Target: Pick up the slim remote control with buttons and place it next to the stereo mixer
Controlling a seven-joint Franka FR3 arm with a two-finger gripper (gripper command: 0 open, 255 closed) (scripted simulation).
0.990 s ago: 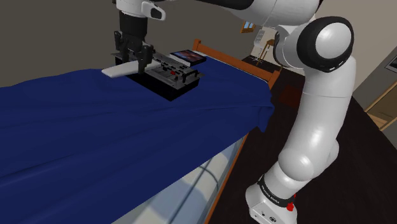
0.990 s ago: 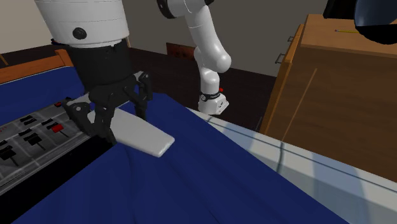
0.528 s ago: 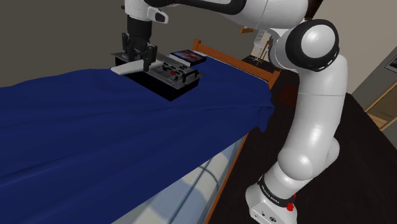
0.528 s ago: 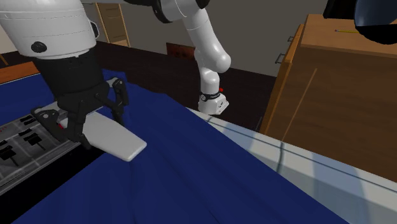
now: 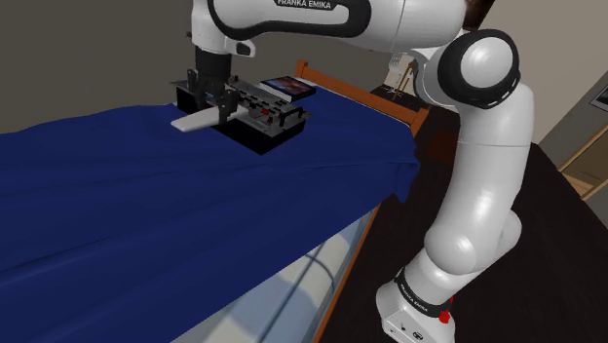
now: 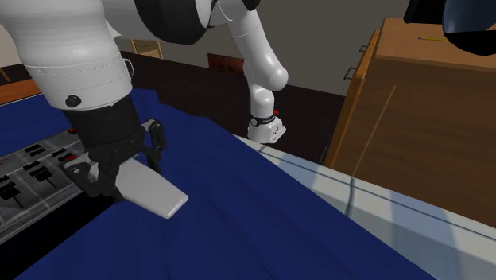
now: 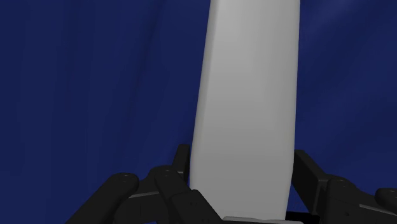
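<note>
Lower than half a second ago, the gripper [image 5: 207, 97] has brought the remote [image 5: 195, 119] down toward the bedding, at the mixer's end on the shoulder view's left.

Most of the scene is the blue cover [image 5: 146, 214] spread over a bed. The white arm [image 5: 477, 195] rises from its stand and arches over it, its upper links cut off by the shoulder view's top edge. A wooden cabinet [image 6: 413, 119] stands at the second exterior view's right, partly out of frame.

The stereo mixer [image 5: 268, 115] lies flat on the cover; the second exterior view's left edge crops it, and the hand hides its near corner.

The remote is drawn as a plain pale slab. It slopes down from the gripper, just beside the mixer, with its free end close over the cover; whether it touches cannot be told.

The black fingers [image 7: 175, 175] clasp the remote's sides at one end, parted only by its width, their tips showing on either side of it.
</note>
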